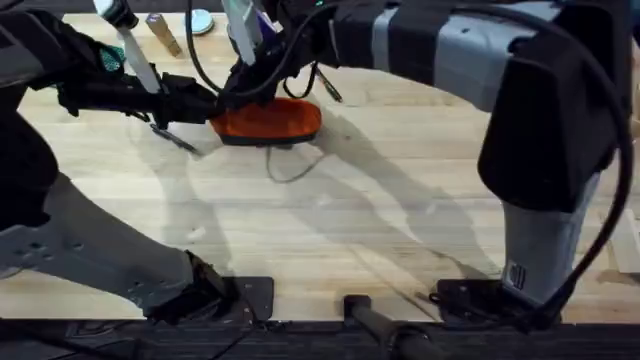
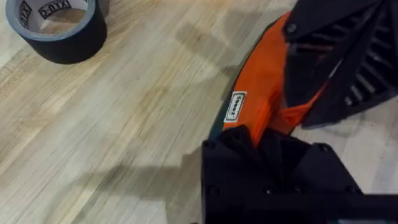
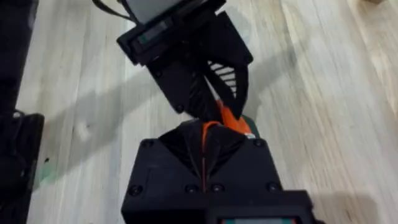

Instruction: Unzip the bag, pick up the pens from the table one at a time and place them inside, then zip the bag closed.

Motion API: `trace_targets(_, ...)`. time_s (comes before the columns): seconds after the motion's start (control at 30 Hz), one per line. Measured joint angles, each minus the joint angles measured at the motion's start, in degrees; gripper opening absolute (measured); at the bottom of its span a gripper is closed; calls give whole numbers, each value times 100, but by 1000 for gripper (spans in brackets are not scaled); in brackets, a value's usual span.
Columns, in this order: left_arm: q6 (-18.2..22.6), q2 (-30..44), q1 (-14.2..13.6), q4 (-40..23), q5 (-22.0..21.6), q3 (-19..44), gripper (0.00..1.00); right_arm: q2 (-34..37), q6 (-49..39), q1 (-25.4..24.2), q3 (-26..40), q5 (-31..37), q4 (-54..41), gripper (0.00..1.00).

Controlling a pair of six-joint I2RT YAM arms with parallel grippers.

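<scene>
Two arms meet over the bag (image 1: 268,120), which lies at the far middle of the bench (image 1: 330,220). The left gripper (image 2: 261,140) pinches the bag's end fabric, jaws narrow around it beside a small white label (image 2: 235,107). The right gripper (image 3: 205,134) has its jaws closed on a thin orange strip of the bag, likely at the zipper line, though the pull itself cannot be made out.

The step in hand looks like working the zipper. It would go best with the left arm anchoring its end low and steady while the right draws straight along the seam, keeping the fabric taut so the slider does not snag or lift the bag.

The overhead view alone shows a pen (image 1: 176,139) just left of the bag and another (image 1: 328,88) behind its right end. The left wrist view adds a tape roll (image 2: 59,28).
</scene>
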Motion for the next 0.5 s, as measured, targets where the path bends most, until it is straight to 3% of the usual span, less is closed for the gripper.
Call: trace_targets(0.5, 0, 0, 0, 0, -4, 0, 42, 82, 343, 12, 0, -59, 322, 29)
